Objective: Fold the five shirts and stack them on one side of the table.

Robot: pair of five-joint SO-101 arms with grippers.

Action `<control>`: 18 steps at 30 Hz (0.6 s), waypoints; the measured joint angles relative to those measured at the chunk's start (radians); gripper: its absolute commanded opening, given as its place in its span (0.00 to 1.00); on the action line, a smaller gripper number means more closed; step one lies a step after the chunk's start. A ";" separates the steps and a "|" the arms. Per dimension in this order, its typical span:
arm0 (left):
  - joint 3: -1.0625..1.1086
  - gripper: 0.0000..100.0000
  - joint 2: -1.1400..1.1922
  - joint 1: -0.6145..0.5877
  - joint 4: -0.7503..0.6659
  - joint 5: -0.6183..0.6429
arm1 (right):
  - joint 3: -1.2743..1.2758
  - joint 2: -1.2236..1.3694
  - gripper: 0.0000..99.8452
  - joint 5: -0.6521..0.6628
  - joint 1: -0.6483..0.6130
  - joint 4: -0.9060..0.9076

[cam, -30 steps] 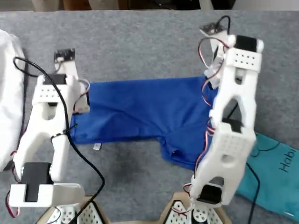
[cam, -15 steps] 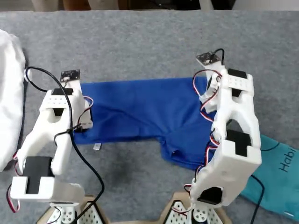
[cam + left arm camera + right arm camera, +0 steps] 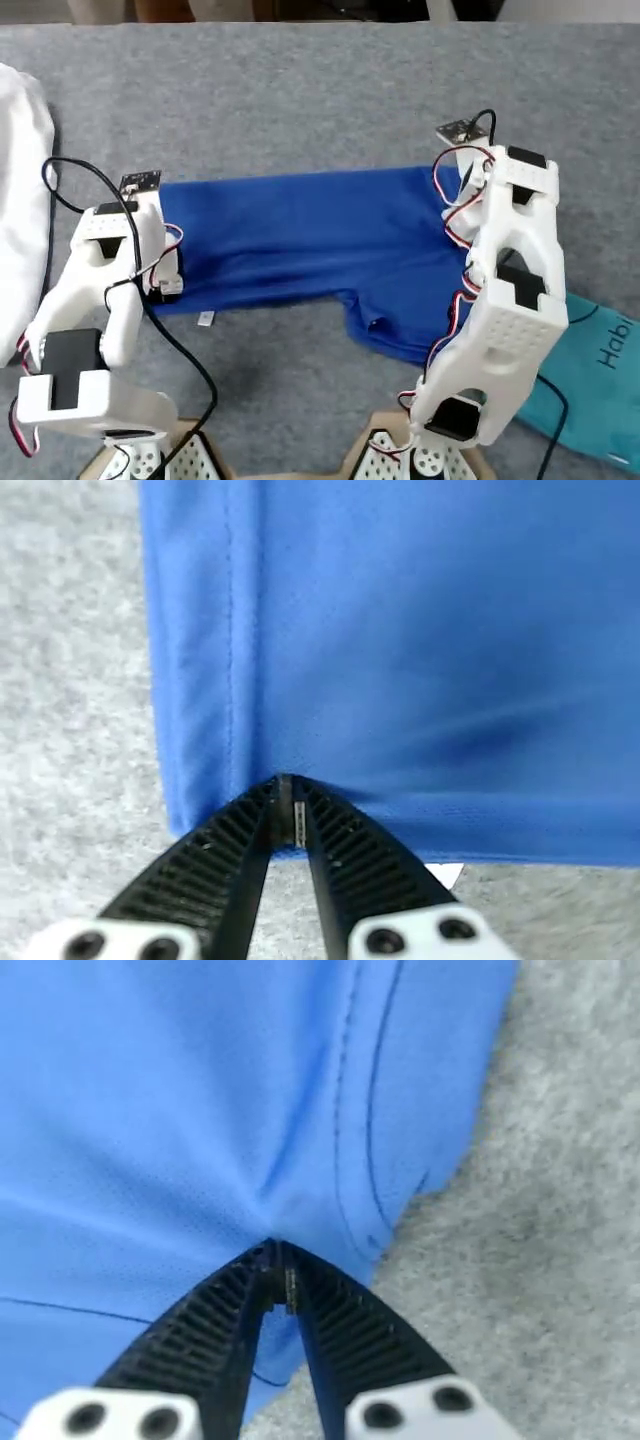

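Bright, even, diffuse light, faint soft shadows on the grey table

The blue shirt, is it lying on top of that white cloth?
No, the blue shirt lies spread on the grey table, with bare table between it and the white cloth at the table's edge.

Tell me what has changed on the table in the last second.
The left gripper, shut on the blue shirt, drew back toward its base and outward, pulling the shirt's edge with it, so the shirt lies wider. The right gripper, also shut on it, drew back toward its base. The white cloth and teal shirt stayed put.
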 measured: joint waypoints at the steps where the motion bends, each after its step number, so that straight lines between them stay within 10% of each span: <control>1: 0.000 0.02 0.000 0.000 0.000 -0.002 | -0.003 0.000 0.00 0.012 -0.003 0.005; 18: -0.560 0.02 -0.031 0.078 0.219 0.068 | -0.032 -0.304 0.01 0.015 -0.083 0.023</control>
